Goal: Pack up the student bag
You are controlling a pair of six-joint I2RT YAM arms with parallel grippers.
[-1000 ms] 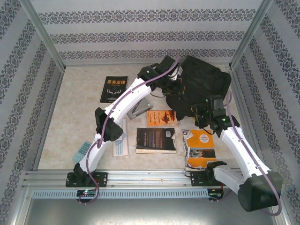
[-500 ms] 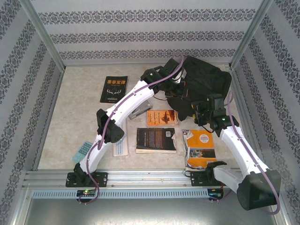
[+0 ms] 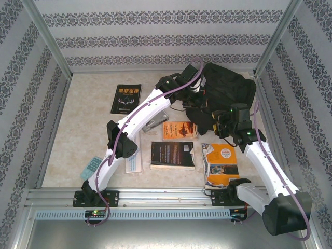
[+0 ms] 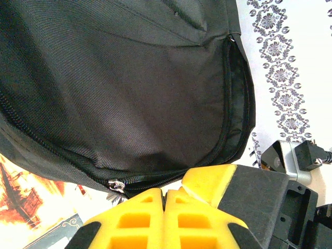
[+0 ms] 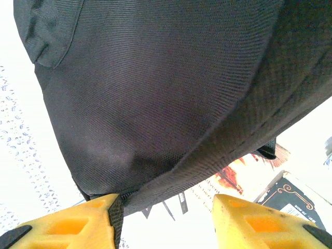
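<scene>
Counted one student bag (image 3: pixel 228 91), far right on table (image 3: pixel 83 119); four books (image 3: pixel 173 154) beside it. Noted left gripper (image 4: pixel 165 193) pressed closed at zipper edge, right gripper (image 5: pixel 166 207) half open at fabric.

Three walls enclose the desk (image 3: pixel 83 119), each papered white with grey ornamental bands: back wall (image 3: pixel 166 36), left wall (image 3: pixel 26 104), right wall (image 3: pixel 306 88). The desk surface is mottled beige, evenly lit. Slanting metal posts (image 3: pixel 49 39) mark the corners, and a ribbed aluminium rail (image 3: pixel 155 196) runs along the near edge.
</scene>
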